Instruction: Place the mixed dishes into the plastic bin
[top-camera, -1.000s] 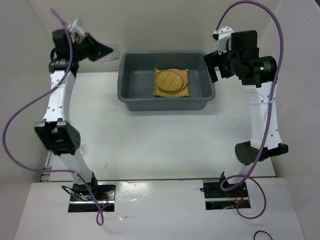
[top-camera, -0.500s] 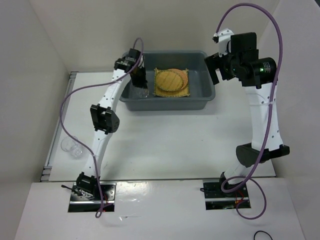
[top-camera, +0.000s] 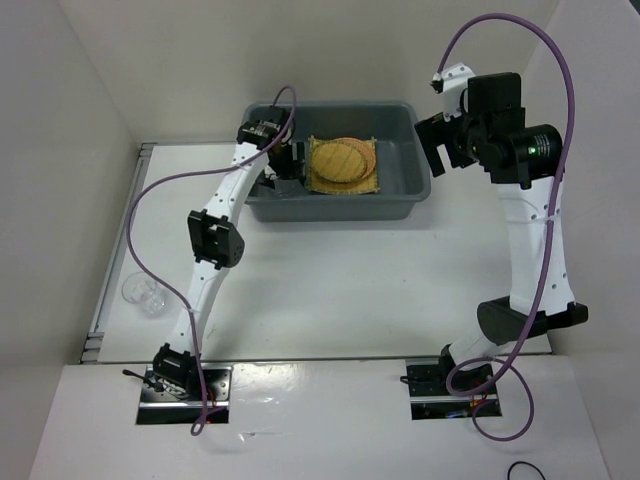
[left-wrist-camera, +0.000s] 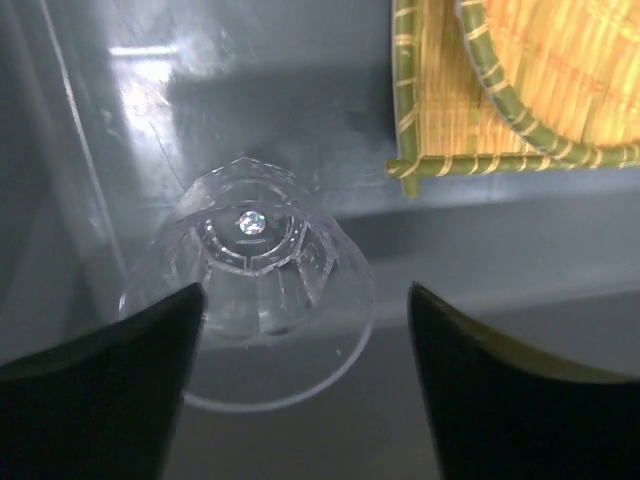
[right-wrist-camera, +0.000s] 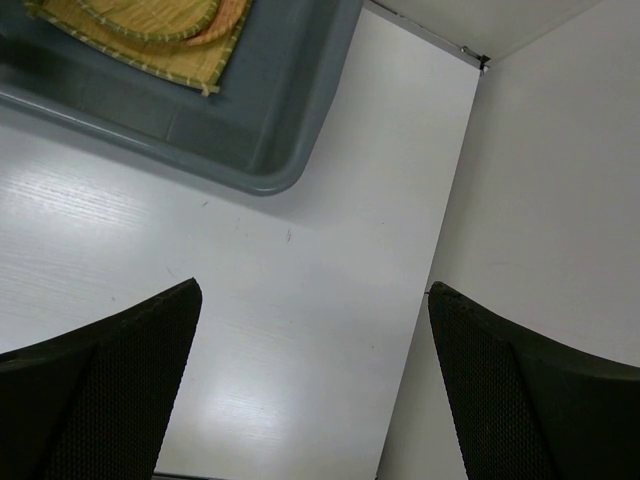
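The plastic bin (top-camera: 330, 209) stands at the back middle of the table. In it lies the square yellow woven mat (top-camera: 322, 186) with a yellow-tan disc (top-camera: 338, 160) on top and an orange-brown disc (top-camera: 372, 156) peeking out beneath. My left gripper (top-camera: 284, 172) reaches down into the bin's left end. In the left wrist view the left gripper (left-wrist-camera: 305, 300) is open, and a clear glass cup (left-wrist-camera: 255, 265) rests on the bin floor between the fingers, close to the left one. The mat's corner (left-wrist-camera: 430, 110) lies just beyond. My right gripper (top-camera: 441, 146) hovers open right of the bin.
More clear glass cups (top-camera: 144, 293) stand at the table's left edge, near the side wall. The right wrist view shows the bin's rounded corner (right-wrist-camera: 290, 130) and bare white table under the right gripper (right-wrist-camera: 312, 292), with the right wall close by.
The left arm swung from the back left down into the bin's left end carrying the cup, then its jaws opened and let the cup go. The right arm shifted slightly right.
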